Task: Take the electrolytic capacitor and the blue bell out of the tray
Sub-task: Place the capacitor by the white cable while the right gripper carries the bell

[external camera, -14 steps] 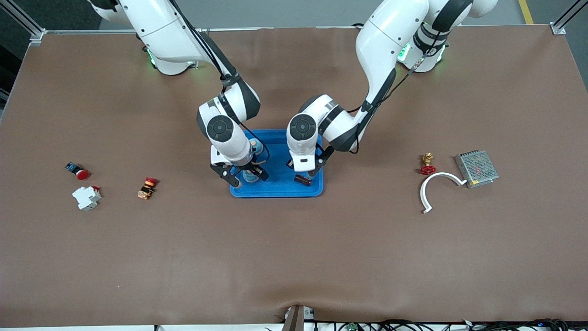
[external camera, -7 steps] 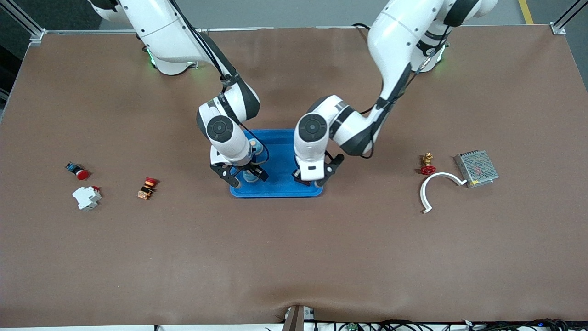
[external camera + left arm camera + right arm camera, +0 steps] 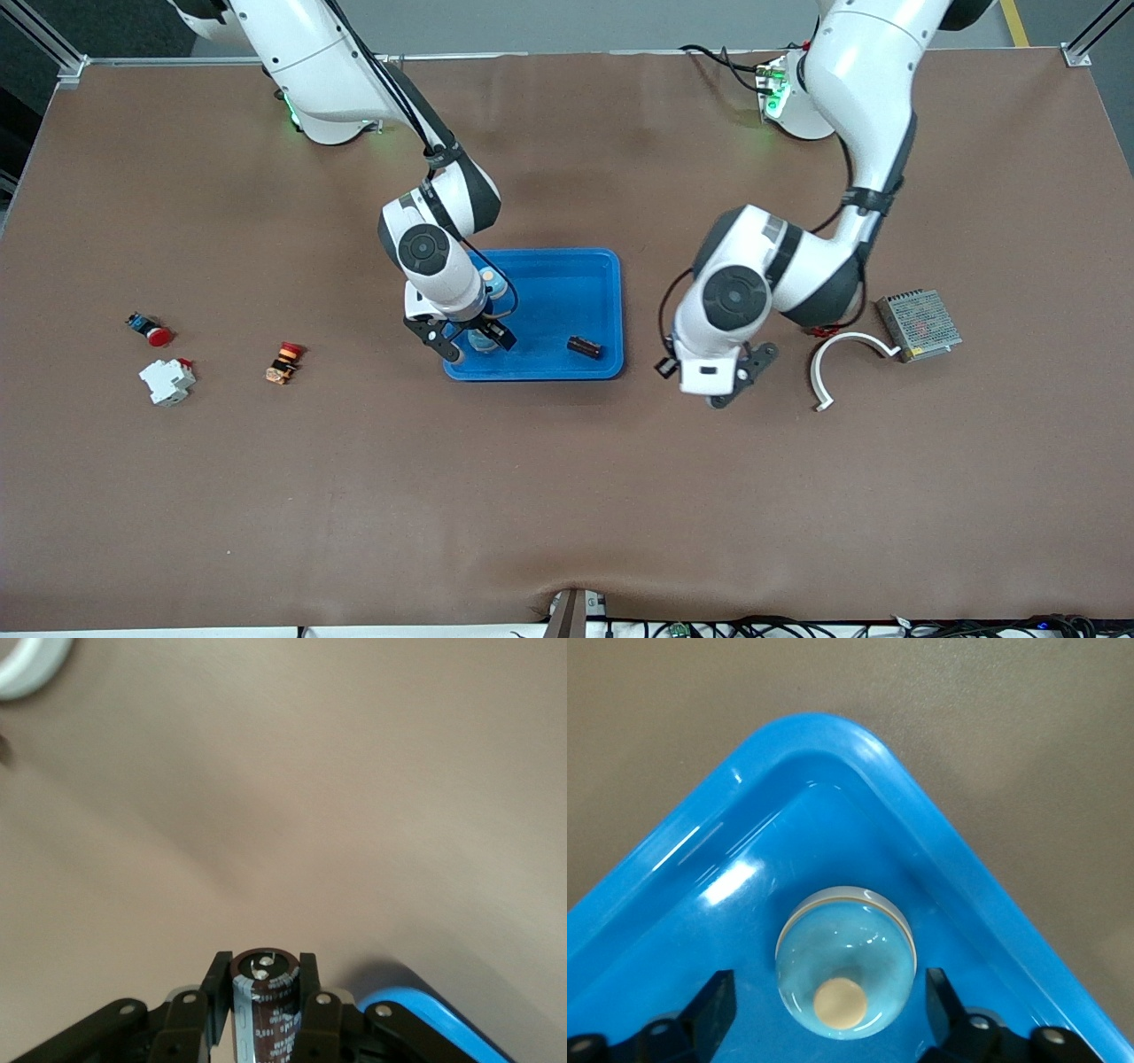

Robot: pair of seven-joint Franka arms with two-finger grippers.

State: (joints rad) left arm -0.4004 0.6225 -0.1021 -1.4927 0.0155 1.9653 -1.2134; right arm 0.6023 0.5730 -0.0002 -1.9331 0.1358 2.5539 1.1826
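Observation:
A dark brown capacitor (image 3: 264,1001) with two metal pins stands between the fingers of my left gripper (image 3: 264,970), which is shut on it. That gripper (image 3: 713,390) hangs over bare table between the blue tray (image 3: 567,266) and the white curved piece; the hand hides the capacitor in the front view. The light-blue domed bell (image 3: 846,961) with a beige button sits in a tray corner (image 3: 833,735). My right gripper (image 3: 828,1003) is low over the bell (image 3: 483,339), open, one finger on each side and clear of it.
A dark cylindrical part (image 3: 585,347) lies in the tray, and a second light-blue dome (image 3: 496,283) shows beside the right arm. A white curved piece (image 3: 825,400) and grey power supply (image 3: 919,323) lie toward the left arm's end. A red button (image 3: 152,332), white breaker (image 3: 166,381) and orange switch (image 3: 283,361) lie toward the right arm's end.
The left arm has swung out of the tray toward its own end of the table, its gripper shut. The right gripper has stayed over the bell.

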